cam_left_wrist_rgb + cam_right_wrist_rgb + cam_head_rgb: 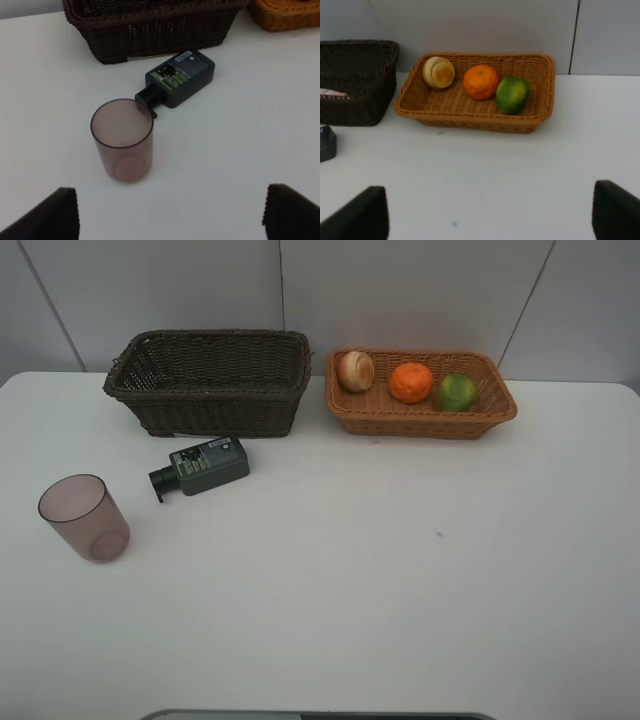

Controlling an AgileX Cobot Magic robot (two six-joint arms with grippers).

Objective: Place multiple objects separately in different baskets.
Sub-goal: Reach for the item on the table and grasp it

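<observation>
The white bench (pixel 400 590) carried everything. At its back left stood the dark basket (pixel 220 412), the deeper of the two, and just to its right, with a narrow gap between them, the shallower tan basket (pixel 420 423). From the right wrist view a pink sliver (pixel 332 92) showed inside the dark basket, too little of it to tell what it was.

The mauve cup (pixel 85 518) stood upright on the bench near the left edge, mouth up, well in front of the dark basket. The dark bottle (pixel 205 466) lay on its side just in front of that basket, label up, with its black cap pointing toward the cup. From above, cup and bottle were near each other but apart. In the left wrist view the cap sat just behind the cup's rim.

Three fruits lay in a slanting row in the tan basket. The pale fruit (pixel 355 371) was at the left end, the orange (pixel 411 382) was in the middle, and the green fruit (pixel 456 392) was on the right. The orange and the green fruit seemed to touch.

Only the dark tips of the left jaws showed, in their own wrist view. They were spread wide above bare bench on the near side of the cup, gripping nothing. The right jaws were likewise apart and unloaded, over the bench in front of the tan basket.
</observation>
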